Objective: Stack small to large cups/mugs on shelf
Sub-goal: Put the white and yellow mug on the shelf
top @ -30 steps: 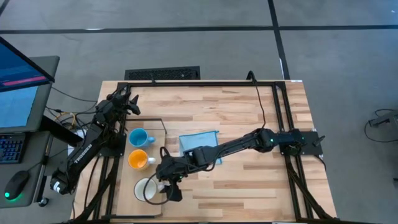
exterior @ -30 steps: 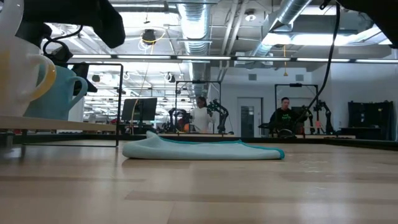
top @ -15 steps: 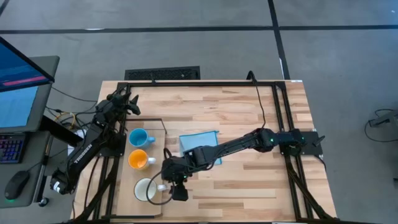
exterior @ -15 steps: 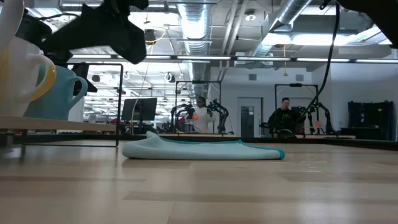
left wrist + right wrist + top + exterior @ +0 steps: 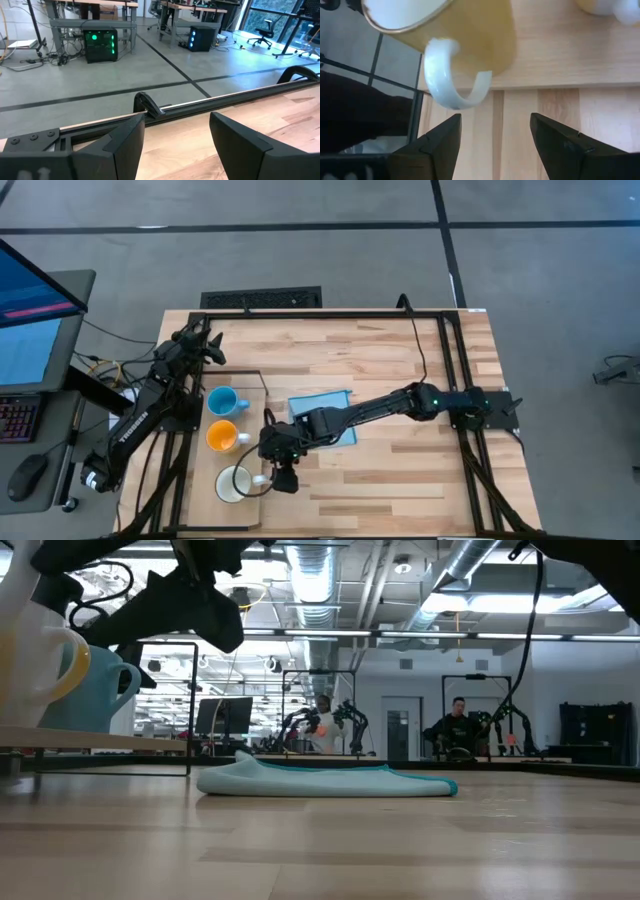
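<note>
Three mugs stand upright in a row on the pale shelf board (image 5: 200,465) at the table's left: the light blue mug (image 5: 222,401) farthest, the orange mug (image 5: 221,436) with its white handle (image 5: 452,85) in the middle, and the white mug (image 5: 235,483) nearest. My right gripper (image 5: 281,478) is open and empty, just to the right of the white mug's handle. In its wrist view its fingers (image 5: 495,125) stand short of the white mug's handle. My left gripper (image 5: 208,346) is open and empty at the far left.
A blue cloth (image 5: 322,412) lies flat mid-table, under my right arm; it also shows in the low view (image 5: 325,780). The shelf's thin black wire frame (image 5: 263,385) rises at its far right side. Bare wood lies to the right and near.
My right gripper has drawn back from the white mug's handle, a little toward the table's right edge and then toward the far edge. The three mugs have stayed where they were.
</note>
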Action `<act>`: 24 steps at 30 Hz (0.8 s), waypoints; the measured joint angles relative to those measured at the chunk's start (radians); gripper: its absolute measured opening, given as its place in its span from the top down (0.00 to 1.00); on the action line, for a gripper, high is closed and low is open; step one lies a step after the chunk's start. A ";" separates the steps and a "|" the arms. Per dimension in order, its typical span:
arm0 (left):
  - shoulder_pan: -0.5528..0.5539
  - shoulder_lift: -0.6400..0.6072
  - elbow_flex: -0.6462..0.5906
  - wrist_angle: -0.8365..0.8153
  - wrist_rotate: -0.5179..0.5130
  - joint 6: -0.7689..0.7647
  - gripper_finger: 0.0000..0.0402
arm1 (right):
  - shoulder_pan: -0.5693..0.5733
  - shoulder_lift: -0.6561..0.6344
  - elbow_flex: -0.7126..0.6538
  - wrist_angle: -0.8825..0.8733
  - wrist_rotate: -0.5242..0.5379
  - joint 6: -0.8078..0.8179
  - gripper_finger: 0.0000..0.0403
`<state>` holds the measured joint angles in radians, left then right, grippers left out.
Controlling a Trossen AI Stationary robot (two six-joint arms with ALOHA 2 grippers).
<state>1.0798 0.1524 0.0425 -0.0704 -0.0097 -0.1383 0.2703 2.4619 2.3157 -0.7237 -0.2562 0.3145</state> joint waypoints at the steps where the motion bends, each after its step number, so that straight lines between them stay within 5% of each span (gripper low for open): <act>1: 0.000 0.000 0.000 0.000 0.000 0.000 0.46 | 0.000 0.000 0.000 0.004 0.000 0.000 0.35; 14: 0.000 0.000 0.000 0.000 0.000 0.000 0.46 | 0.020 0.000 0.000 0.136 -0.002 0.000 0.35; 24: 0.000 0.000 0.000 0.000 0.000 0.000 0.46 | 0.024 0.000 0.000 0.010 -0.004 -0.004 0.35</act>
<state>1.0800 0.1528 0.0425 -0.0704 -0.0097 -0.1385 0.2939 2.4619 2.3154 -0.7142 -0.2604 0.3107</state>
